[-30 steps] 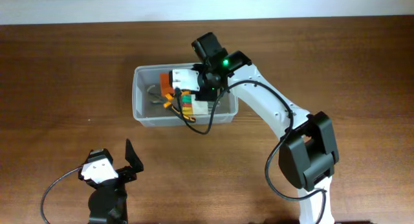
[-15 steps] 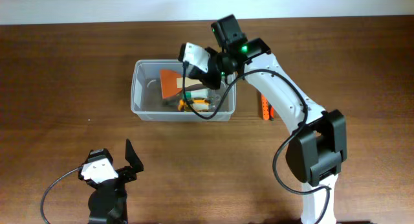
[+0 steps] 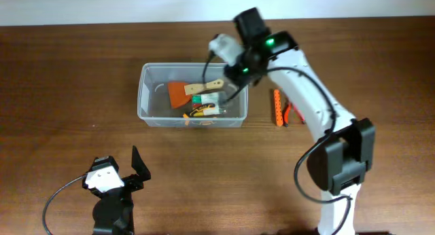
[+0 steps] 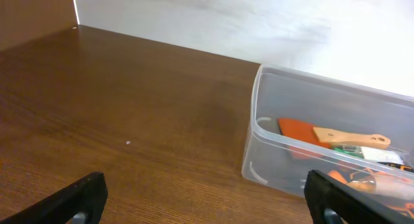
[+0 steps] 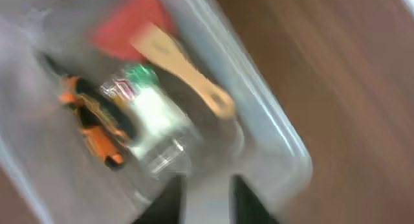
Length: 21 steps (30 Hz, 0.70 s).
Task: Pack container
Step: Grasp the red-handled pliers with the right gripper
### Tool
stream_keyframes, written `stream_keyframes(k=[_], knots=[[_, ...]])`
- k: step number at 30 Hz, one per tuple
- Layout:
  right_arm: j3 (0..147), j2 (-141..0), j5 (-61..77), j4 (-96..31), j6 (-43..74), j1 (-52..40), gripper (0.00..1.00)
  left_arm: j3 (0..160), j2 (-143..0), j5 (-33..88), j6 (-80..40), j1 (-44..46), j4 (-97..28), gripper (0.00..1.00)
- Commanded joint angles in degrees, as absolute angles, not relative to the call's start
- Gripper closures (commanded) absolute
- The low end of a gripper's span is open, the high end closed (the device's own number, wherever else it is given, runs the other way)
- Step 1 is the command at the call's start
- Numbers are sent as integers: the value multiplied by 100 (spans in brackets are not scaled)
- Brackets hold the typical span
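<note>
The container (image 3: pixel 147 99), a clear tub, stands mid-table. It holds an orange scraper (image 3: pixel 179 94) with a wooden handle, a small clear box of coloured pieces (image 3: pixel 206 98) and an orange-handled tool (image 3: pixel 198 113). My right gripper (image 3: pixel 238 68) hovers over the tub's back right corner, open and empty. The blurred right wrist view shows its fingers (image 5: pixel 172 199) apart above the tub's rim (image 5: pixel 259 107), the scraper (image 5: pixel 139 23) and the small box (image 5: pixel 152 114). My left gripper (image 3: pixel 117 168) is wide open and empty near the front edge. Its view shows the tub (image 4: pixel 272 140) ahead on the right.
An orange tool (image 3: pixel 276 107) and red-handled pliers (image 3: pixel 292 113) lie on the table right of the tub. The table's back edge meets a white wall (image 4: pixel 259 17). Bare wood lies between my left gripper and the tub.
My right gripper has let go of the orange-handled tool inside the tub, then lifted out and moved right and back. The tools right of the tub came into view. The left arm has not moved.
</note>
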<state>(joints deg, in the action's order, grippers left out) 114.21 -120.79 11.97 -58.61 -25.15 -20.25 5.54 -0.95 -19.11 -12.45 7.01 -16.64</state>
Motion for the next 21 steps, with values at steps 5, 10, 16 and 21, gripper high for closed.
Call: stream_keyframes(k=[5,10,16,21], knots=[[11437,-11937,1031,-6995,-395,-534,51,532,-69,-1933,-1194,725,-1671,1],[11100,-11942,1028,-7428,-397,169,50,532,-69,-1931,-1194,725,-1671,1],[10466,-11942,801,-7345,-399,340,50,532,-69,-1933,-1194,725,-1671,1],[9579,-11942,419,-6731,-399,357,47,532,-69,-1931,-1194,725,-1671,1]])
